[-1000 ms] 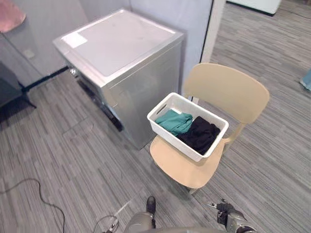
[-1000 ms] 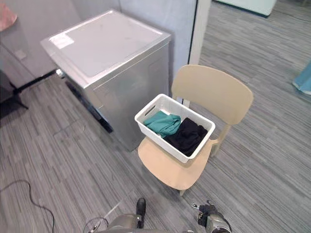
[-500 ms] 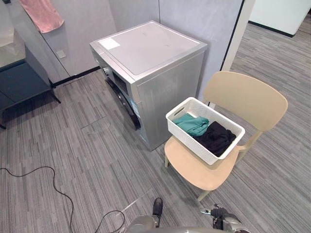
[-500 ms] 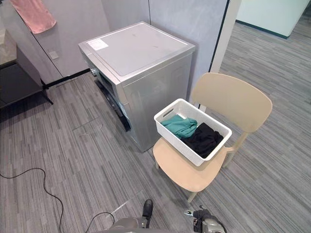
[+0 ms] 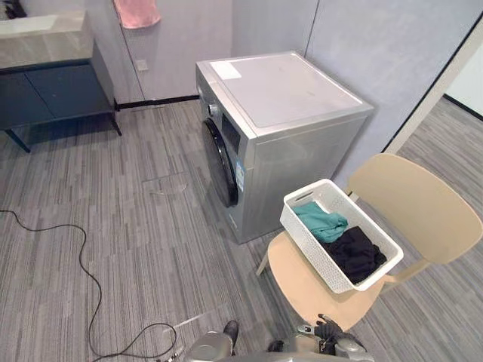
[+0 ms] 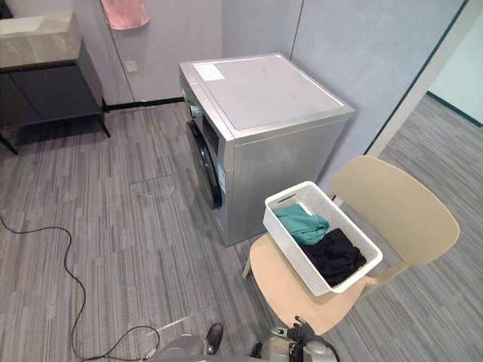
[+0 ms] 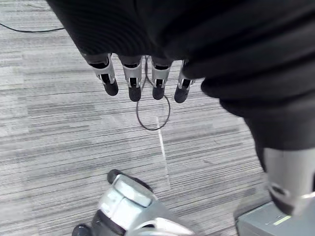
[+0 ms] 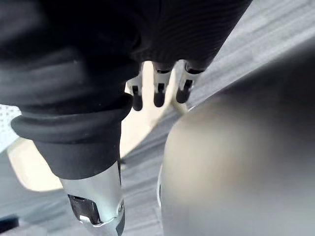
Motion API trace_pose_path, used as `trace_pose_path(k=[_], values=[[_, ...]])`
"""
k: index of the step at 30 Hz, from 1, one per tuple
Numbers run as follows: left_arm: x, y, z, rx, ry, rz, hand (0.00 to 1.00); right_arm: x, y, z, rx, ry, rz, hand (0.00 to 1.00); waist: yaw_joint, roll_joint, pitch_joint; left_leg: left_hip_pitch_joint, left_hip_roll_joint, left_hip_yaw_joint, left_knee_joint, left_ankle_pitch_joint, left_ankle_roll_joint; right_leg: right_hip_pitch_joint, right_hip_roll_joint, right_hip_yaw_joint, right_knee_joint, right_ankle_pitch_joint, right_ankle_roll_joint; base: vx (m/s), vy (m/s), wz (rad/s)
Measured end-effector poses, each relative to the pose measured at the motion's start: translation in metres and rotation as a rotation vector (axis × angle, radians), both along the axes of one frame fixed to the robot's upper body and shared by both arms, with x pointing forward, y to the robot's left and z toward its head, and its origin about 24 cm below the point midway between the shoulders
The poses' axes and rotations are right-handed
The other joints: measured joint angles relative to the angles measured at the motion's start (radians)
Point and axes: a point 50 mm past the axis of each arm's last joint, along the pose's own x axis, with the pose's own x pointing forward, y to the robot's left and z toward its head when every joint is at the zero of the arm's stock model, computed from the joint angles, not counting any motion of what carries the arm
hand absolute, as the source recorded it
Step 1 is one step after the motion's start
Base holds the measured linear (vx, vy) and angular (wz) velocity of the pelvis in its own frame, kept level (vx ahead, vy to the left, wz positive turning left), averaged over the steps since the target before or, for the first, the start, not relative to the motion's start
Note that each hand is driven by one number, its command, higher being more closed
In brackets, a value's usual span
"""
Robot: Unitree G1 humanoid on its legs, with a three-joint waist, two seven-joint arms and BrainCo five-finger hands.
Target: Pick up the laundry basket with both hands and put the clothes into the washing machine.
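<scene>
Both left fingers (image 7: 132, 82) and right fingers (image 8: 159, 94) far from basket (image 5: 309, 245) on chair (image 5: 415, 204).

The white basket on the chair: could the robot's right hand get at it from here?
Probably yes. The right hand hangs open, low near the chair, with nothing between it and the laundry basket; it would need to rise first.
</scene>
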Motion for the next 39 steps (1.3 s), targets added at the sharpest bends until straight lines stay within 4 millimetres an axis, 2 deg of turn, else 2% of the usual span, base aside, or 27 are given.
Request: trace_pose_path(k=[1,2,3,5,7,8,9,10,12,13,14,16,17,18,19,20,21,22,23,27,28,29,31,34,36,38,39], values=[[0.019,-0.010,0.001,-0.025,-0.056,0.000,0.00,-0.001,-0.010,0.000,-0.015,0.002,-0.031,0.00,-0.004,0.035,0.005,-0.067,0.040,0.033,0.261,-0.139,0.024,0.008,0.028,-0.047,0.005,0.001,0.003,0.20,-0.102,0.67],[0.020,-0.013,0.001,-0.033,-0.061,0.000,0.00,0.000,-0.012,0.001,-0.023,-0.002,-0.030,0.00,-0.003,0.054,0.002,-0.063,0.053,0.027,0.271,-0.179,0.017,0.017,0.045,-0.049,0.005,0.002,0.004,0.17,-0.101,0.60],[0.026,-0.015,0.002,-0.044,-0.076,0.003,0.00,0.001,-0.013,0.001,-0.034,-0.001,-0.030,0.00,-0.001,0.071,-0.002,-0.062,0.071,0.003,0.293,-0.230,-0.023,0.026,0.068,-0.057,0.013,0.003,0.004,0.10,-0.078,0.44],[0.029,-0.010,0.004,-0.034,-0.099,0.005,0.00,-0.005,-0.007,-0.001,-0.014,0.020,-0.042,0.00,0.000,0.044,-0.043,-0.073,0.073,-0.029,0.317,-0.256,-0.040,0.034,0.078,-0.082,-0.009,0.024,-0.018,0.12,-0.083,0.42],[0.031,-0.017,0.006,-0.047,-0.125,-0.007,0.00,-0.005,-0.012,0.000,-0.027,0.016,-0.048,0.00,0.002,0.078,-0.059,-0.126,0.104,-0.046,0.454,-0.307,-0.065,0.045,0.118,-0.107,-0.017,0.015,-0.033,0.19,-0.047,0.13],[0.033,-0.023,0.008,-0.058,-0.148,-0.029,0.00,0.003,-0.014,0.002,-0.033,0.000,-0.048,0.00,0.004,0.108,-0.056,-0.176,0.120,-0.048,0.590,-0.315,-0.093,0.068,0.152,-0.107,-0.017,-0.005,-0.052,0.28,-0.014,-0.09],[0.035,-0.026,0.011,-0.063,-0.172,-0.069,0.00,0.007,-0.013,0.003,-0.024,-0.008,-0.064,0.00,0.006,0.124,-0.053,-0.221,0.127,-0.040,0.709,-0.276,-0.130,0.091,0.175,-0.096,-0.015,-0.007,-0.055,0.25,0.001,-0.21],[0.035,-0.027,0.013,-0.067,-0.183,-0.083,0.00,0.009,-0.010,0.003,-0.016,-0.010,-0.069,0.00,0.009,0.134,-0.048,-0.239,0.127,-0.029,0.757,-0.246,-0.138,0.099,0.179,-0.086,-0.016,-0.008,-0.053,0.20,0.016,-0.48],[0.038,-0.028,0.015,-0.075,-0.205,-0.096,0.00,0.019,0.006,0.005,0.014,-0.034,-0.068,0.00,0.041,0.128,-0.047,-0.288,0.157,0.068,0.890,-0.095,-0.120,0.152,0.181,-0.018,-0.051,0.001,-0.052,0.16,0.037,-0.79],[0.038,-0.028,0.016,-0.074,-0.207,-0.101,0.00,0.021,0.012,0.006,0.023,-0.042,-0.059,0.00,0.051,0.120,-0.047,-0.298,0.168,0.089,0.920,-0.092,-0.110,0.167,0.178,-0.007,-0.067,0.007,-0.052,0.12,0.069,-0.76],[0.039,-0.027,0.016,-0.074,-0.208,-0.105,0.00,0.026,0.019,0.008,0.039,-0.062,-0.060,0.00,0.055,0.130,-0.051,-0.322,0.198,0.096,0.933,-0.141,-0.068,0.178,0.180,0.018,-0.092,0.018,-0.052,0.15,0.115,-0.60],[0.038,-0.026,0.015,-0.063,-0.199,-0.101,0.00,0.031,0.028,0.009,0.059,-0.077,-0.048,0.00,0.055,0.128,-0.051,-0.344,0.258,0.089,0.827,-0.201,-0.057,0.188,0.168,0.046,-0.118,0.026,-0.039,0.18,0.145,-0.43],[0.035,-0.023,0.013,-0.057,-0.180,-0.081,0.00,0.029,0.030,0.009,0.070,-0.071,-0.067,0.00,0.054,0.119,-0.049,-0.331,0.305,0.096,0.678,-0.206,-0.060,0.206,0.149,0.055,-0.131,0.032,-0.028,0.22,0.191,-0.16],[0.030,-0.021,0.010,-0.045,-0.154,-0.052,0.00,0.026,0.033,0.008,0.078,-0.063,-0.074,0.00,0.055,0.105,-0.050,-0.288,0.344,0.106,0.465,-0.193,-0.079,0.224,0.123,0.059,-0.141,0.027,-0.003,0.24,0.224,-0.07],[0.028,-0.021,0.009,-0.041,-0.141,-0.043,0.00,0.025,0.032,0.007,0.072,-0.059,-0.077,0.00,0.054,0.104,-0.050,-0.261,0.360,0.106,0.356,-0.177,-0.093,0.238,0.112,0.060,-0.143,0.022,0.007,0.26,0.316,0.00],[0.024,-0.021,0.008,-0.036,-0.126,-0.023,0.00,0.021,0.027,0.006,0.059,-0.051,-0.082,0.00,0.053,0.103,-0.053,-0.226,0.374,0.101,0.225,-0.142,-0.130,0.254,0.093,0.063,-0.139,0.006,0.034,0.28,0.375,0.18],[0.018,-0.021,0.005,-0.031,-0.100,-0.004,0.00,0.014,0.019,0.004,0.043,-0.034,-0.103,0.00,0.051,0.094,-0.060,-0.190,0.354,0.126,0.194,-0.032,-0.204,0.277,0.055,0.068,-0.134,-0.014,0.067,0.33,0.457,0.35],[0.015,-0.009,0.006,0.009,-0.085,0.000,0.00,0.002,0.022,-0.001,0.071,0.014,-0.152,0.00,0.049,0.045,-0.071,-0.174,0.290,0.150,0.181,-0.046,-0.180,0.279,0.002,0.094,-0.129,-0.012,0.063,0.28,0.349,0.34],[0.014,-0.007,0.006,0.017,-0.079,0.002,0.00,-0.003,0.022,-0.003,0.081,0.031,-0.178,0.00,0.047,0.033,-0.075,-0.171,0.280,0.157,0.196,-0.053,-0.168,0.283,-0.011,0.107,-0.123,-0.001,0.055,0.26,0.337,0.17],[0.008,-0.006,0.004,0.018,-0.048,-0.011,0.00,-0.015,0.013,-0.006,0.092,0.059,-0.285,0.00,0.037,0.038,-0.096,-0.157,0.250,0.192,0.285,-0.119,-0.123,0.282,-0.053,0.189,-0.093,0.080,0.118,0.18,0.296,-0.21],[0.006,-0.006,0.003,0.017,-0.041,-0.011,0.00,-0.017,0.011,-0.007,0.093,0.065,-0.309,0.00,0.031,0.039,-0.101,-0.153,0.245,0.201,0.286,-0.122,-0.117,0.282,-0.059,0.206,-0.093,0.090,0.116,0.06,0.217,-0.28],[0.003,-0.008,0.002,0.010,-0.028,-0.016,0.00,-0.020,0.004,-0.007,0.094,0.067,-0.348,0.00,0.023,0.053,-0.112,-0.143,0.228,0.203,0.285,-0.133,-0.101,0.279,-0.070,0.229,-0.092,0.117,0.140,0.02,0.212,-0.22],[0.005,-0.013,0.001,-0.001,-0.027,-0.034,0.00,-0.022,-0.006,-0.007,0.081,0.064,-0.351,0.00,0.016,0.079,-0.126,-0.146,0.212,0.205,0.288,-0.154,-0.085,0.266,-0.088,0.246,-0.074,0.147,0.145,-0.04,0.260,-0.13],[0.004,-0.017,0.000,-0.009,-0.024,-0.065,0.00,-0.019,-0.014,-0.004,0.055,0.038,-0.346,0.00,0.003,0.100,-0.137,-0.147,0.186,0.214,0.286,-0.169,-0.067,0.202,-0.102,0.270,0.028,0.182,0.116,-0.07,0.220,-0.04],[0.002,-0.021,-0.001,-0.022,-0.010,-0.089,0.00,-0.015,-0.015,-0.002,0.043,0.013,-0.317,0.00,0.002,0.115,-0.138,-0.134,0.179,0.219,0.277,-0.172,-0.062,0.130,-0.100,0.289,0.144,0.245,0.056,-0.10,0.256,-0.06],[-0.008,-0.021,-0.003,-0.027,0.018,-0.095,0.00,-0.010,-0.009,-0.001,0.037,0.006,-0.238,0.00,0.001,0.111,-0.139,-0.106,0.179,0.237,0.252,-0.174,-0.058,0.098,-0.102,0.287,0.205,0.291,0.006,-0.10,0.170,-0.17],[-0.015,-0.020,-0.003,-0.027,0.034,-0.089,0.00,-0.006,-0.003,0.000,0.034,-0.002,-0.178,0.00,0.002,0.107,-0.139,-0.092,0.184,0.255,0.232,-0.175,-0.052,0.087,-0.101,0.277,0.246,0.284,0.016,-0.14,0.123,-0.22]])
